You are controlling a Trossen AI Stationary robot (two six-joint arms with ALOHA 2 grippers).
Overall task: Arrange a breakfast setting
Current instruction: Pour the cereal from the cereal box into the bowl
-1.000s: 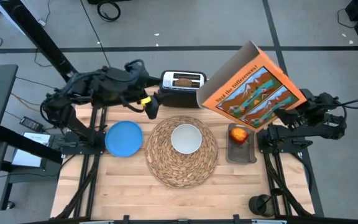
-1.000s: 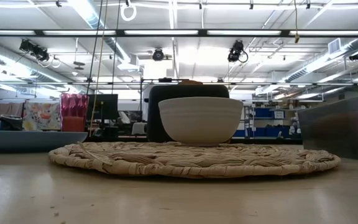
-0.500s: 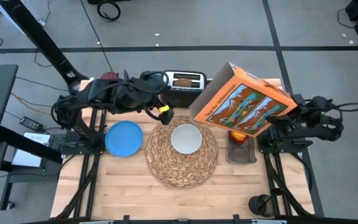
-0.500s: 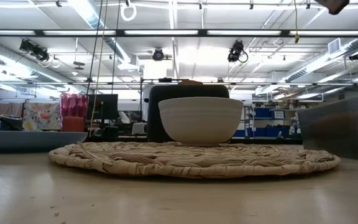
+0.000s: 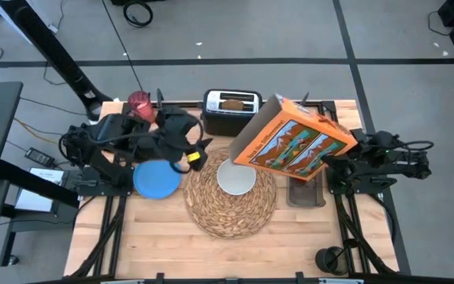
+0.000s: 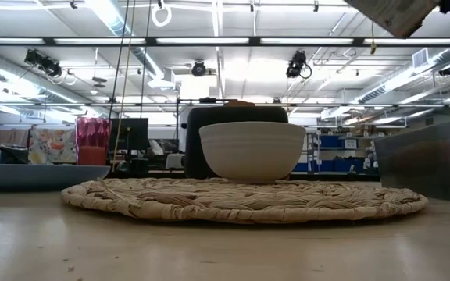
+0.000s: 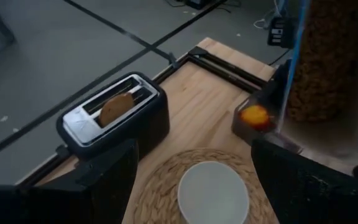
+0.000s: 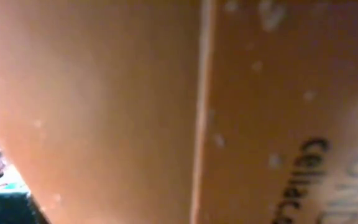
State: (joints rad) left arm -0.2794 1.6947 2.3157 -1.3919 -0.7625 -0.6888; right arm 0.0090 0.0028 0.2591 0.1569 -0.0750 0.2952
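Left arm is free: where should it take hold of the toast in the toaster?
Grip the toast slice by its exposed top edge, coming straight down from above. It stands upright in a slot of the toaster, so only that crown shows. The left gripper, open, should probably close across the slice's thin faces.

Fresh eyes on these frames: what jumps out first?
The big orange cereal box, held tilted by the right end effector with its open end over the white bowl on the round woven placemat. Next, the black toaster at the table's far edge with a toast slice in its slot. The left end effector hovers at the mat's left rim, beside the blue plate.
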